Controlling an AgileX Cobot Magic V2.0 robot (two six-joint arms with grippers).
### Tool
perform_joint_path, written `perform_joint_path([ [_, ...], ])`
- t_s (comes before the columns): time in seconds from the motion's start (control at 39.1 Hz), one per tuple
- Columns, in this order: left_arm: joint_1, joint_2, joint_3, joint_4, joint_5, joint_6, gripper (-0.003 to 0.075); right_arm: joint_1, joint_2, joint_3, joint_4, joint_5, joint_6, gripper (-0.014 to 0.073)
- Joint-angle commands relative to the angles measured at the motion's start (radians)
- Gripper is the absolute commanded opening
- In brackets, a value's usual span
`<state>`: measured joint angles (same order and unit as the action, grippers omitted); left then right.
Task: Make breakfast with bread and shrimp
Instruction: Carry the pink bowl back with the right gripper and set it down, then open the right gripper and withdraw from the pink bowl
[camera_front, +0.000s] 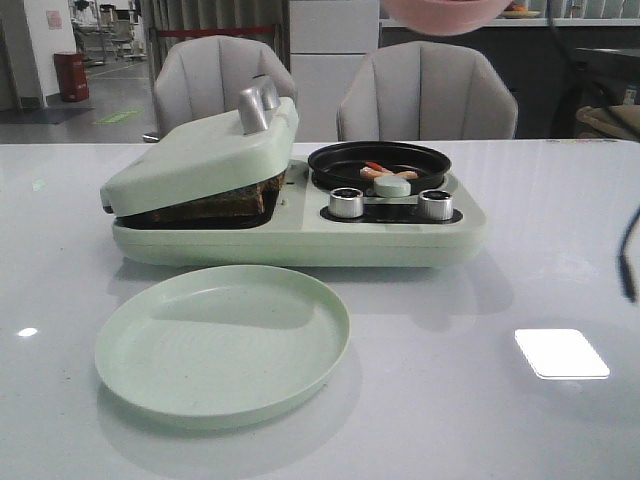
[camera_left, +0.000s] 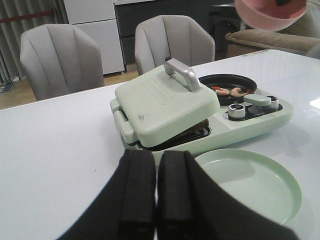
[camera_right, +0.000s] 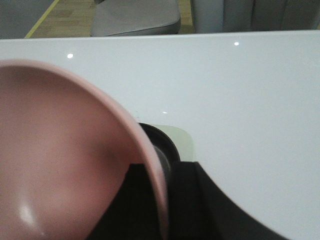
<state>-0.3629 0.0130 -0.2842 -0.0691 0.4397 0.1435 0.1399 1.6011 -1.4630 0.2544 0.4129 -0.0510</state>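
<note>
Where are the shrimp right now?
The shrimp lie in the round black pan on the breakfast maker's right half, behind the pale green knob.

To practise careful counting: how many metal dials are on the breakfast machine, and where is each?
2: left dial and right dial, on the control strip before the black pan.
</note>
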Motion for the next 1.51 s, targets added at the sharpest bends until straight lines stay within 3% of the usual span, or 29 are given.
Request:
perform_joint_path([
  [0.0,-0.006,0.01,-0.026,-0.013,-0.084,-0.012,0.0114,-0.059,-0.117,-0.008,0.005,0.022,-0.001,0.0122],
  [0.28,-0.006,0.01,-0.026,-0.013,-0.084,-0.012,0.0114,-0.173,-0.266,0.17,0.002,0.104,-0.008,0.0122],
  [0.56,-0.006,0.01,-0.026,-0.013,-0.084,-0.012,0.0114,-0.231,-0.271,0.35,-0.006,0.097,-0.078,0.0122],
  [1.23,-0.006,0.01,-0.026,-0.013,-0.084,-0.012,0.0114,-0.279,0.071,0.352,0.02,0.111,-0.077,0.0126],
  [1.33,-0.006,0.01,-0.026,-0.013,-0.084,-0.012,0.0114,-0.279,0.087,0.351,0.018,0.109,-0.077,0.0173],
  [1.48,-0.006,0.01,-0.026,-0.013,-0.084,-0.012,0.0114,-0.279,0.1,0.351,0.009,0.109,-0.077,0.031],
])
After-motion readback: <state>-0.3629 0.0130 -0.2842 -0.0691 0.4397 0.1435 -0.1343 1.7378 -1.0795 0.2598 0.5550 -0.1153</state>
